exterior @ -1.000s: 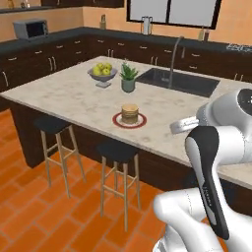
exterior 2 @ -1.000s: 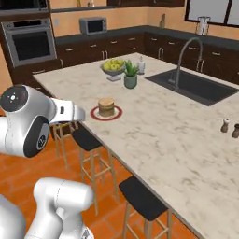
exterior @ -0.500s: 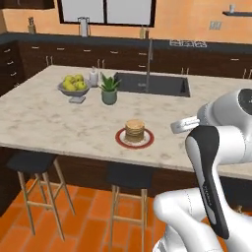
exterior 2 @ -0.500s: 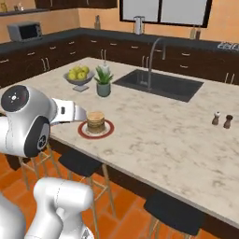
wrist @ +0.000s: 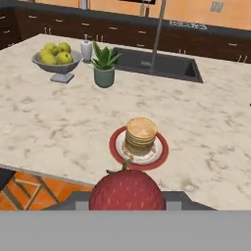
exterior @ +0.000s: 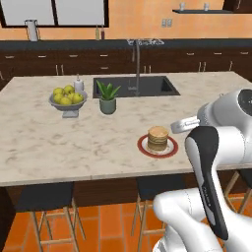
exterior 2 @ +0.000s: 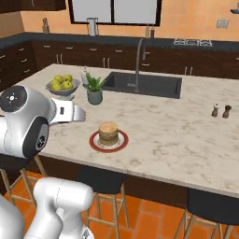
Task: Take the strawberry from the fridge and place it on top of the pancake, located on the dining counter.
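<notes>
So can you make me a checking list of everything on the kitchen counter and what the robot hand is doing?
Surface: dining counter, beige marble pattern, with a black sink and curved faucet.
Job's things: pancake stack on a red-rimmed plate near the counter's front edge, nothing on top yet; strawberry held in the gripper, in front of the pancake in the hand view.
Clutter: bowl of yellow-green fruit, potted plant, small white bottle, two shakers.
Grippers: gripper shut on the strawberry.
Cables: nothing seen.
Surroundings: dark stools under the counter, orange tile floor, dark cabinets, windows behind.
</notes>
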